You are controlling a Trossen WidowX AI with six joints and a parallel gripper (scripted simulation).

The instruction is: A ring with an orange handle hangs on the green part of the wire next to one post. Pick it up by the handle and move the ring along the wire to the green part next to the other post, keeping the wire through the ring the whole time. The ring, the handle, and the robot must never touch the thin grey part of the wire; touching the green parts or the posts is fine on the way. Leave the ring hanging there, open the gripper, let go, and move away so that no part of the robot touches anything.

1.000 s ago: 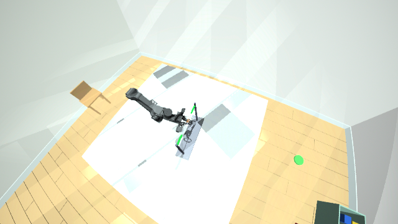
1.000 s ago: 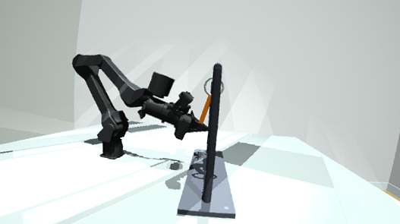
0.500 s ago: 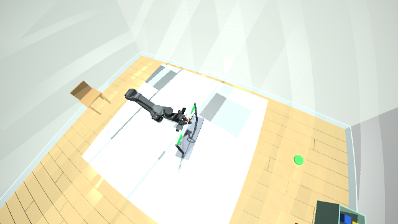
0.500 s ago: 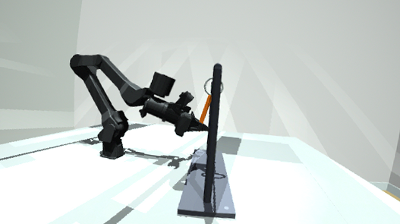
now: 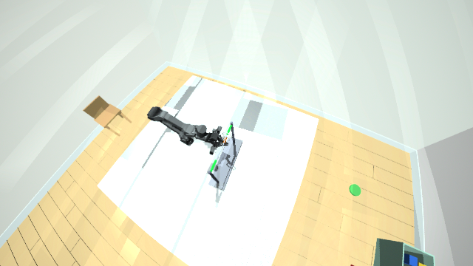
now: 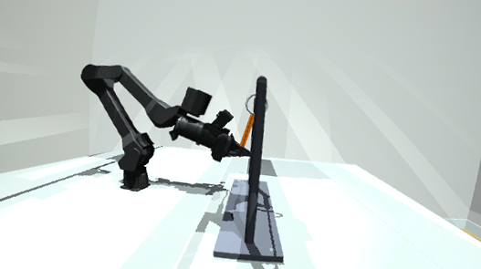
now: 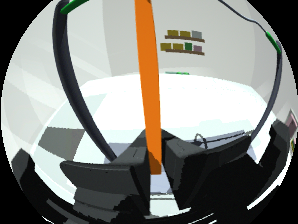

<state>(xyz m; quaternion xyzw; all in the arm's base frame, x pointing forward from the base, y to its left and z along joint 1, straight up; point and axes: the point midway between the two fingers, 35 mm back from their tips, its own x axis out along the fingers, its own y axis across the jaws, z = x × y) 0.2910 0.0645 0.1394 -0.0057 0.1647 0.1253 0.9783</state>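
fingers are clamping the orange handle's [image 7: 148, 76] lower end. it is looking stiff and light, probably slippery; the ring [image 6: 250, 103] is hanging above.

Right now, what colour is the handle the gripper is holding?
Orange; the handle shows best in the wrist view, clamped in the gripper.

Arm [image 6: 135, 94] bent at elbow, reaching fwd and slightly down; pincer [image 6: 245, 152] clamped on orange handle [image 6: 246, 131].

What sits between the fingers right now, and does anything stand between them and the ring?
The orange handle is clamped between the fingers. In the wrist view only that handle runs up from them toward the ring; nothing else intervenes.
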